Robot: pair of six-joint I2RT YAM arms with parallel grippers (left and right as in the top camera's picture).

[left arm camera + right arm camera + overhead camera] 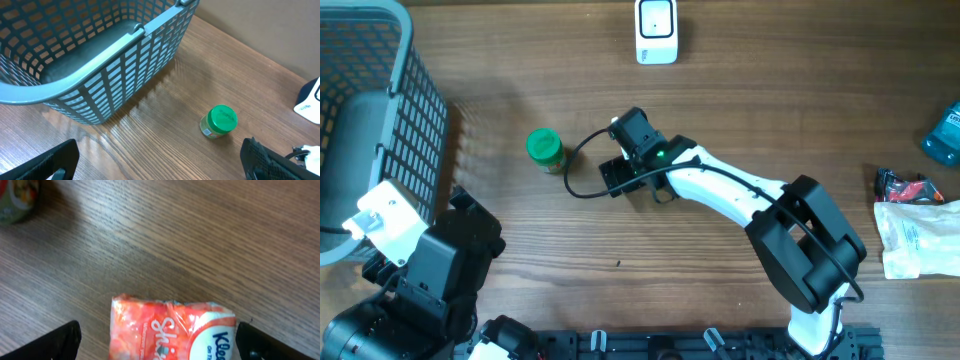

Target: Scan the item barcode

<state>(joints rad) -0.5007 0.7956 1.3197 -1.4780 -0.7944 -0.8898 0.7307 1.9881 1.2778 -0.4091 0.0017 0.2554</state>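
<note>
- Right gripper (159,347): jaws wide, straddling a tissue pack (172,330) that lies on the bench (200,240); not closed on it.
- Left gripper (160,162): jaws wide, empty, beside the basket (100,95).
- Green-lidded jar (545,148): near the right gripper.
- Scanner (656,30): far bench edge.

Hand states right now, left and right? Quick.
Left hand: open, holding nothing.
Right hand: open, straddling the orange plastic tissue packet, not gripping it.
</note>
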